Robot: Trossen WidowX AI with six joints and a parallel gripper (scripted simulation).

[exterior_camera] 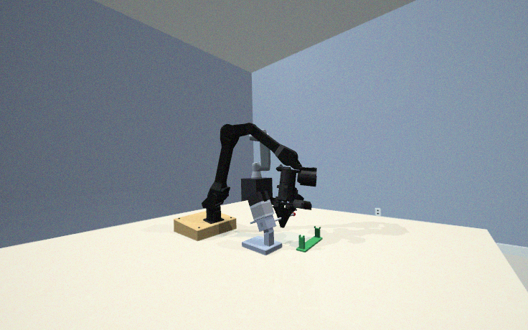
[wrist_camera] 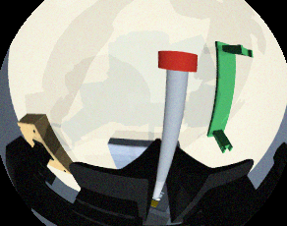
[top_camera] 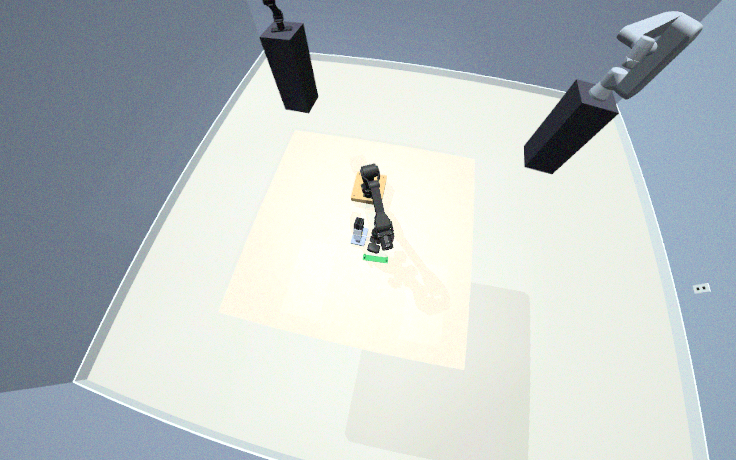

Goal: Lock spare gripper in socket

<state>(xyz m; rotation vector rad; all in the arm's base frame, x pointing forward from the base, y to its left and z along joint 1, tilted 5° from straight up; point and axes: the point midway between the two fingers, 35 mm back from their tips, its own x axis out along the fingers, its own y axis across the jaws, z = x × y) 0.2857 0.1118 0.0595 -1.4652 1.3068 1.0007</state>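
Observation:
My gripper (exterior_camera: 283, 222) (top_camera: 372, 246) (wrist_camera: 160, 141) is shut on the lock pin (wrist_camera: 171, 126), a grey shaft with a red head (wrist_camera: 178, 61) (exterior_camera: 293, 213). It points down, just right of the mount. The mount (exterior_camera: 261, 244) (top_camera: 357, 238) is a grey base plate with a tilted light grey socket (exterior_camera: 265, 217). A dark body (top_camera: 358, 222), seemingly the spare gripper, sits on top of the socket; in the exterior view I cannot separate it from the dark pillar behind. The pin is clear of the socket.
A green cradle (exterior_camera: 308, 242) (top_camera: 375, 258) (wrist_camera: 222, 87) with two forks lies empty beside the mount. The arm's wooden base block (exterior_camera: 204, 225) (top_camera: 363, 192) stands behind. Two dark pillars carrying other robot arms stand at the far edge.

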